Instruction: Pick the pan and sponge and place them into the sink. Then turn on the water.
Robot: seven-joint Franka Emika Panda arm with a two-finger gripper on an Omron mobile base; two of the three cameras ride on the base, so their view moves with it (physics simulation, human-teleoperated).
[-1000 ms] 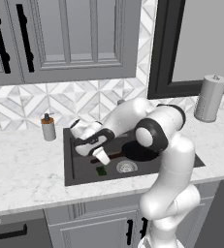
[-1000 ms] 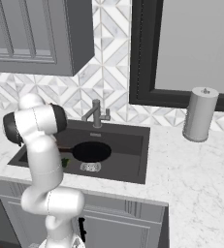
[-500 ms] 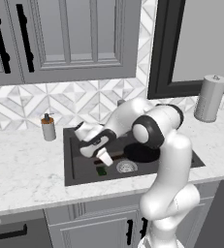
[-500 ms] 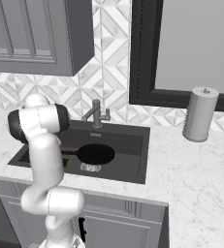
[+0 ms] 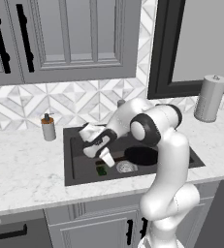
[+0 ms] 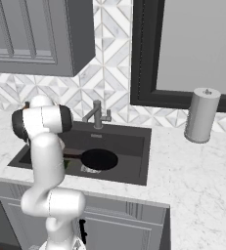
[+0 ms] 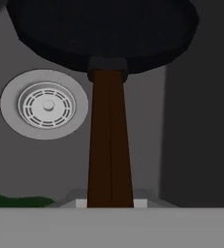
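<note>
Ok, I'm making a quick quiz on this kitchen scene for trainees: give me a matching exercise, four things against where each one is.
Things:
1. pan
2. sponge
3. soap dispenser
4. paper towel roll

Places:
A. on the counter left of the sink
B. on the counter right of the sink
C. on the sink floor beside the drain
D. over the sink, handle in the shut gripper

Pairs: 1-D, 2-C, 3-A, 4-B

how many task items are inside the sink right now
2: the pan sits over the basin floor right of the drain; the sponge lies left of the drain. The arm may hide more of the sink.
</note>
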